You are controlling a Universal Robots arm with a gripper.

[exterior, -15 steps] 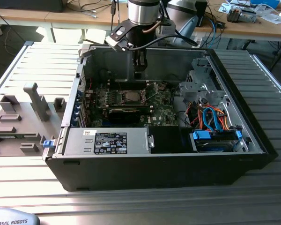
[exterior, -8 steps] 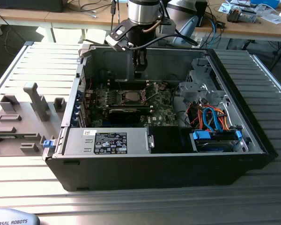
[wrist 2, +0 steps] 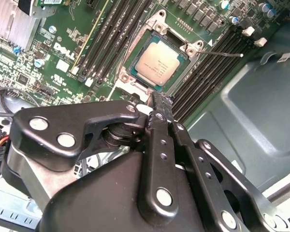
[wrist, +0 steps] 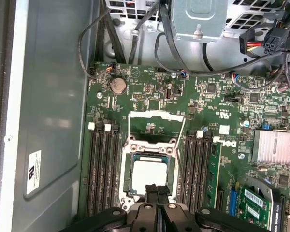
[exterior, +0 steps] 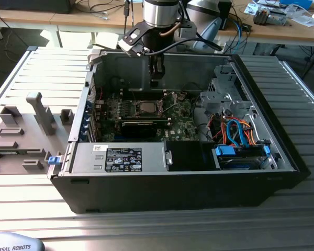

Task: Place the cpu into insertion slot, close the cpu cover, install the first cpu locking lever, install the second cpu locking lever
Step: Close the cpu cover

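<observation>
cpu (wrist: pixel 149 175) seen seated flat in socket (wrist: pixel 127 145), dull silver top left uncovered. cpu cover (wrist: pixel 157 114) swung open, raised off socket on side toward coin cell (wrist: pixel 118 85). Thin lever wire (wrist 2: pixel 223 52) seen unlatched, angled away from socket. Memory slots (wrist: pixel 104 164) ranged along both sides of socket. Gripper (wrist: pixel 157 189) held over socket, fingers pressed together, nothing gripped. In exterior view, gripper seen above socket, inside open computer case (exterior: pixel 172 193).
</observation>
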